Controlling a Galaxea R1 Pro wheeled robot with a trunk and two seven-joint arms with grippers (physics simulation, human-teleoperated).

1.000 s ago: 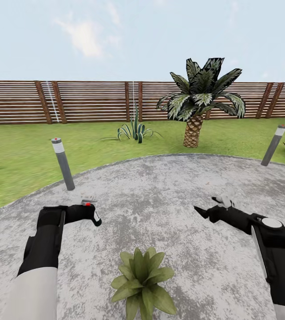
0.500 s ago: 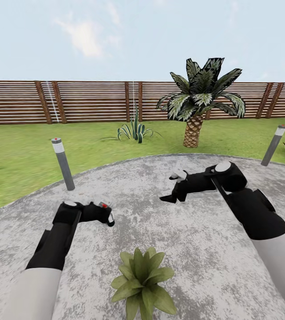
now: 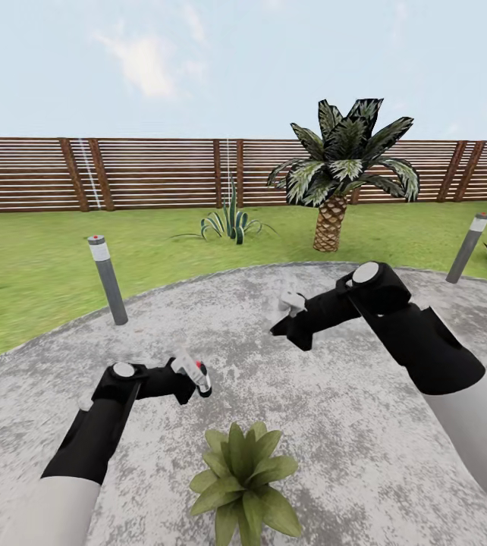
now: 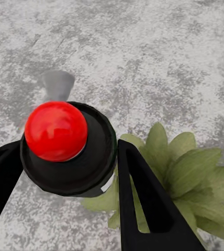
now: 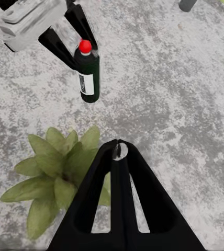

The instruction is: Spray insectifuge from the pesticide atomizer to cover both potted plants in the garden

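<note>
- Grey speckled paving [image 3: 334,425] spreads under both arms, ringed by green lawn [image 3: 39,265] and closed off at the back by a brown horizontal-slat wooden fence [image 3: 145,173] under a pale sky.
- On the left side of the head view, the left gripper [image 3: 190,377] is clamped on the pesticide atomizer [image 3: 200,374]; in the left wrist view its two black fingers [image 4: 143,209] press against either side of the dark bottle [image 4: 70,154], whose red button top [image 4: 55,130] faces the camera with the small grey nozzle [image 4: 57,84] beyond it.
- Seen from the right wrist view, the atomizer [image 5: 87,73] hangs above the paving, white label [image 5: 82,84] outward, gripped by the left gripper [image 5: 70,31] near its top.
- One potted plant [image 3: 242,478], a low rosette of broad pointed green leaves, sits on the paving just in front of and below the held bottle; its leaves show beside the bottle in the left wrist view [image 4: 180,172] and below it in the right wrist view [image 5: 59,172]. Its pot is hidden by the leaves.
- Raised over the middle of the paving, the right gripper [image 3: 289,330] points toward the left arm; its black fingers [image 5: 117,209] meet at their tips with nothing between them.
- Further out, a grey bollard post [image 3: 108,279] stands at the paving's left edge and another [image 3: 467,247] at the right edge.
- On the lawn beyond stand a spiky striped agave [image 3: 230,221] and a palm [image 3: 344,171].
</note>
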